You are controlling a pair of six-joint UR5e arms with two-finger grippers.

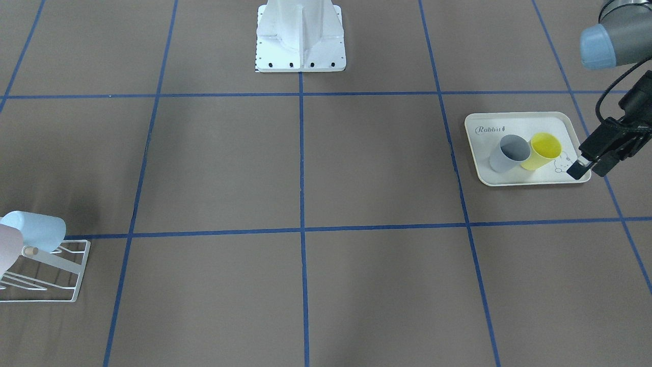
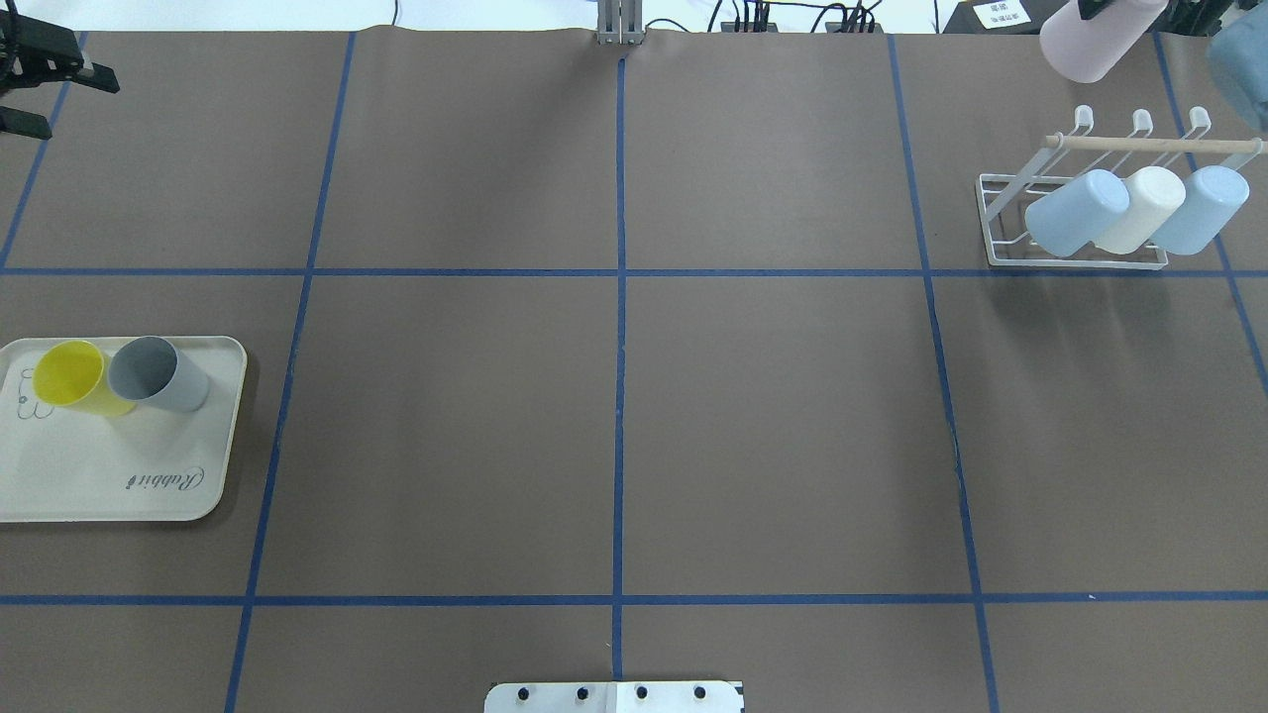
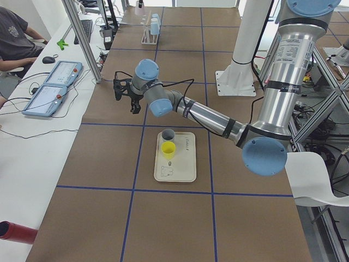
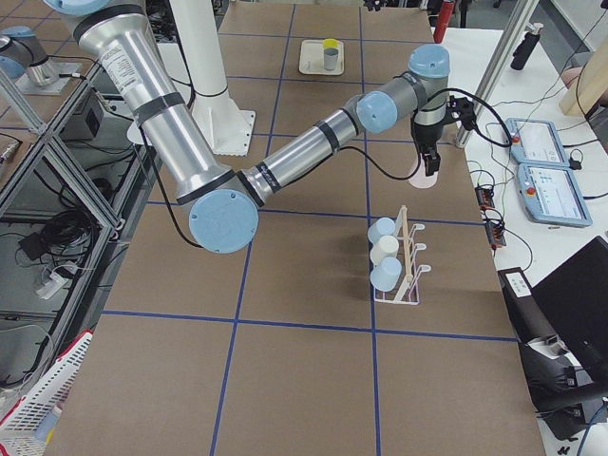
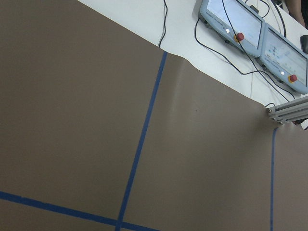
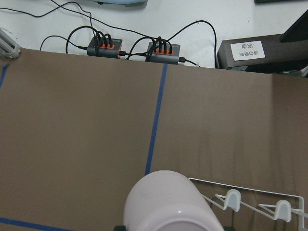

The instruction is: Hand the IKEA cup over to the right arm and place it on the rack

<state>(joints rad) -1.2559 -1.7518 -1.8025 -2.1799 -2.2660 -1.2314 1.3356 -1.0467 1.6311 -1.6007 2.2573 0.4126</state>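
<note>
And the pink cup [image 2: 1088,42] is up in the air at the far right corner of the worktop [image 2: 446,426], tilted, just beyond the rack [image 2: 1075,263]. The right arm [image 4: 313,142] has it. The right gripper [image 4: 430,160] sits at the cup's upper end, and though little of its fingers shows, the cup hangs from them, so I judge them pinched on it. Over on the other side, the left gripper [image 1: 590,169] hovers by the tray [image 2: 129,495], fingers spread and empty, with the yellow cup [image 2: 69,376] and grey cup [image 2: 154,374] waiting there.

Now the tricky part. Three cups [image 2: 1139,208] already fill the near row, so the free prongs [image 6: 231,197] on the far side look like the target. The rack is a light wire frame. If the cup's rim snags a prong tip or the dowel [image 2: 1149,144], the whole thing could slide or tip and shake those cups loose. If the cup comes in off-angle or is let go too early, it could roll away, and the worktop's edge is close by. Smooth plastic in a narrow pinch could also twist on the way down.
</note>
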